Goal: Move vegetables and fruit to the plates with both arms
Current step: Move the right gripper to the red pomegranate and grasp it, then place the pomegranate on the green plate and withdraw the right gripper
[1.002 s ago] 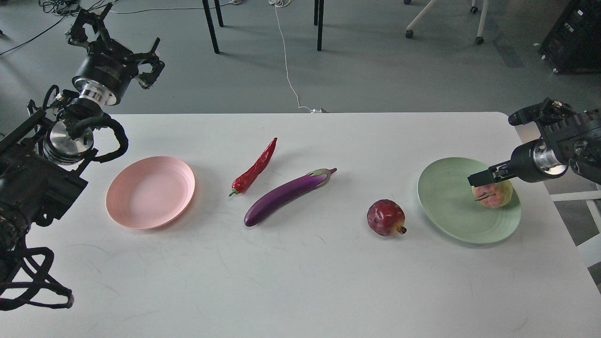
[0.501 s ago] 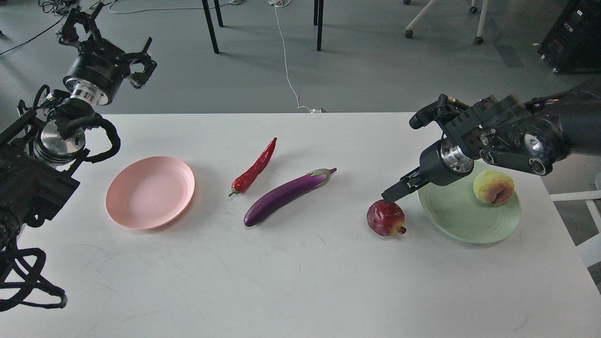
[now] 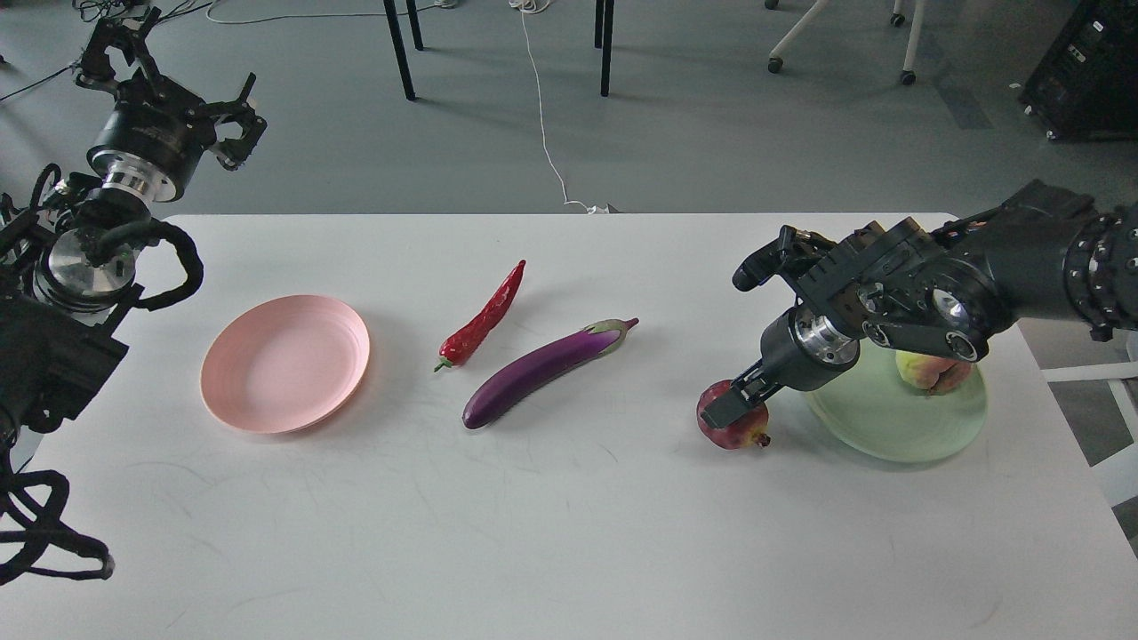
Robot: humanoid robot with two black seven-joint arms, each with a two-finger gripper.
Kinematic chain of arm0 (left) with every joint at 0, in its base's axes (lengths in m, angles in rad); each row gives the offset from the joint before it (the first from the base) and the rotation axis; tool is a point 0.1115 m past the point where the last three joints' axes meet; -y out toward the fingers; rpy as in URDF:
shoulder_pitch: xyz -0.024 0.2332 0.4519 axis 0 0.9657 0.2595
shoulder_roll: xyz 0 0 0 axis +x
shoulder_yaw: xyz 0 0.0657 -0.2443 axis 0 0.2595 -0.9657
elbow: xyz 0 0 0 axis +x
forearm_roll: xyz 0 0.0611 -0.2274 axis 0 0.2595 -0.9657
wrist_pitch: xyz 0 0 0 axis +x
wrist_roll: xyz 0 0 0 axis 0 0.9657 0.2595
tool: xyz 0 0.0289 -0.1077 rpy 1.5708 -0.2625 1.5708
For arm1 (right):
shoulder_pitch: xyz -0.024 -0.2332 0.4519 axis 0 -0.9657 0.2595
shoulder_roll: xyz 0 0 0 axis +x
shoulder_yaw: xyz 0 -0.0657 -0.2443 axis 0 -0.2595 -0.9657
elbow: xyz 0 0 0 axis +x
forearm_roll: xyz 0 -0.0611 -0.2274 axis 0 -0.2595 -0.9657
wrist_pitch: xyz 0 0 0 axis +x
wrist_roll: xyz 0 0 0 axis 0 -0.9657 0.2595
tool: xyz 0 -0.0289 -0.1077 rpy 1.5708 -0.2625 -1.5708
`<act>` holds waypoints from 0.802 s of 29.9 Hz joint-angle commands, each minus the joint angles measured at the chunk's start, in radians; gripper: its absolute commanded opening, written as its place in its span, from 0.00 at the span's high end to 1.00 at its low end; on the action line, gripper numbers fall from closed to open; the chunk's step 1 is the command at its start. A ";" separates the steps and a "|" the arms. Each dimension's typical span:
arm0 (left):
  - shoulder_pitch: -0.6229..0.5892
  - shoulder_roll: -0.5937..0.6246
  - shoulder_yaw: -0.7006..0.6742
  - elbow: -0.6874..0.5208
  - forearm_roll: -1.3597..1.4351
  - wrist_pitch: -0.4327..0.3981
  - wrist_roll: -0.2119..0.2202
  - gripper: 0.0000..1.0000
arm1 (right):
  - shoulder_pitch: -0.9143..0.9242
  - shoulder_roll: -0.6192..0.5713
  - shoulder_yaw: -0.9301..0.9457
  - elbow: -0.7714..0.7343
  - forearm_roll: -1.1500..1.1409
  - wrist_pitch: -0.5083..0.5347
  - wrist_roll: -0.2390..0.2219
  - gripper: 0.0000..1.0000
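The dark red pomegranate (image 3: 731, 427) lies on the white table (image 3: 569, 516) just left of the mint green plate (image 3: 898, 427). My right gripper (image 3: 734, 405) is down on top of the pomegranate; one finger (image 3: 727, 407) crosses its front and the other is hidden. The bumpy yellow-green and pink fruit (image 3: 929, 373) sits on the green plate, half hidden by my right wrist. The purple eggplant (image 3: 538, 369) and the red chili pepper (image 3: 484, 318) lie mid-table. The pink plate (image 3: 284, 363) is empty. My left gripper (image 3: 178, 80) is open, raised beyond the table's far left corner.
Chair and table legs (image 3: 400, 49) and a white cable (image 3: 542, 116) are on the grey floor beyond the far edge. A black cabinet (image 3: 1089, 67) stands at the far right. The table's right edge runs just past the green plate.
My right gripper has left the bumpy fruit on the green plate, swung left and come down onto the pomegranate. My left arm has drifted left and back.
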 commanded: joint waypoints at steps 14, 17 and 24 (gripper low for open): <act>-0.002 0.007 -0.002 0.048 -0.002 0.000 0.000 0.02 | 0.100 -0.164 0.026 0.001 -0.014 -0.086 0.000 0.55; -0.002 0.006 -0.002 0.048 -0.002 0.000 0.002 0.02 | 0.097 -0.244 -0.011 0.004 -0.099 -0.089 0.000 0.54; -0.008 -0.008 -0.003 0.048 -0.002 0.000 0.002 0.02 | 0.022 -0.333 -0.009 -0.002 -0.152 -0.112 0.000 0.47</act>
